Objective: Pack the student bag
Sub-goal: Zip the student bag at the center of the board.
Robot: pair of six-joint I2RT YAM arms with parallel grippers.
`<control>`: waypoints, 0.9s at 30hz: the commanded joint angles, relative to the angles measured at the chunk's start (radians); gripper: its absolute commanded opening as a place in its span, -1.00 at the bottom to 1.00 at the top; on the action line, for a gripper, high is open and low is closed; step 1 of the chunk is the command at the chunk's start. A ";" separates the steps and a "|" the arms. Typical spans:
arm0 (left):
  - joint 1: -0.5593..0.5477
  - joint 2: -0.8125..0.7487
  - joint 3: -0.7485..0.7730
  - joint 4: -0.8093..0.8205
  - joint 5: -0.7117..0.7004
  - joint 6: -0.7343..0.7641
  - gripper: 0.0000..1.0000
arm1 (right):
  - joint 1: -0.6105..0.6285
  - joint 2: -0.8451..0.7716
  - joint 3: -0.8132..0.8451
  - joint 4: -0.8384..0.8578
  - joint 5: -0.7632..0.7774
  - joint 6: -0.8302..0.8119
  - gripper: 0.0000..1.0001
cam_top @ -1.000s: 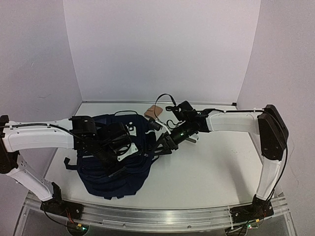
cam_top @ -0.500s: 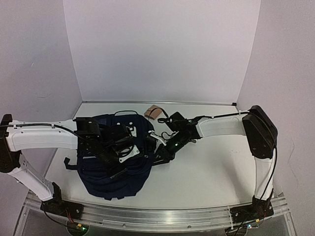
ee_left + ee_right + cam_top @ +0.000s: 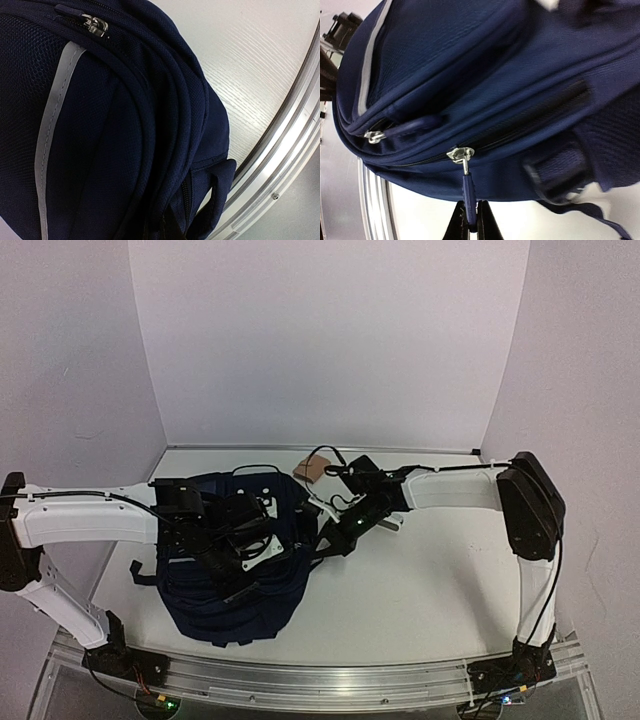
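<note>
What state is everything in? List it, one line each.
Backpack: lying on the table, front up.
Zip pull: pinched by the right gripper.
Right gripper: shut on the zip pull.
Left gripper: shut above the backpack; grip unclear.

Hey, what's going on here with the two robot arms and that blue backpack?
The student bag lies on the table. The right gripper is shut on the pull tab of one of its zippers, at the bag's side. The left gripper is shut over the bag's front; whether it holds anything isn't visible. A small tan item lies behind the bag.
</note>
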 commanded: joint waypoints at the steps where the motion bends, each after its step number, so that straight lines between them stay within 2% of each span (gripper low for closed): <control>1: -0.002 -0.012 0.032 -0.022 0.026 -0.027 -1.00 | -0.043 -0.021 0.046 0.022 0.037 -0.003 -1.00; 8: -0.004 -0.010 0.028 -0.021 0.051 -0.031 -1.00 | -0.119 0.111 0.189 0.026 0.087 0.120 -1.00; 16: -0.004 0.023 0.034 0.020 0.051 -0.015 -1.00 | -0.125 0.182 0.310 0.059 0.126 0.226 -1.00; 19: -0.003 0.048 0.046 0.047 -0.014 -0.037 -1.00 | -0.131 0.173 0.306 0.063 0.139 0.233 -1.00; 21: -0.001 0.066 0.072 0.067 -0.067 -0.062 -0.92 | -0.139 0.162 0.301 0.059 0.110 0.236 -0.94; 23: 0.006 0.073 0.090 0.097 -0.055 -0.063 -0.81 | -0.151 0.130 0.274 0.051 0.058 0.233 -0.39; 25: 0.012 0.073 0.108 0.120 -0.031 -0.066 -0.56 | -0.165 0.085 0.226 0.047 0.006 0.214 -0.08; 27: 0.020 0.070 0.125 0.132 0.018 -0.073 -0.26 | -0.169 0.028 0.171 0.040 -0.031 0.169 0.10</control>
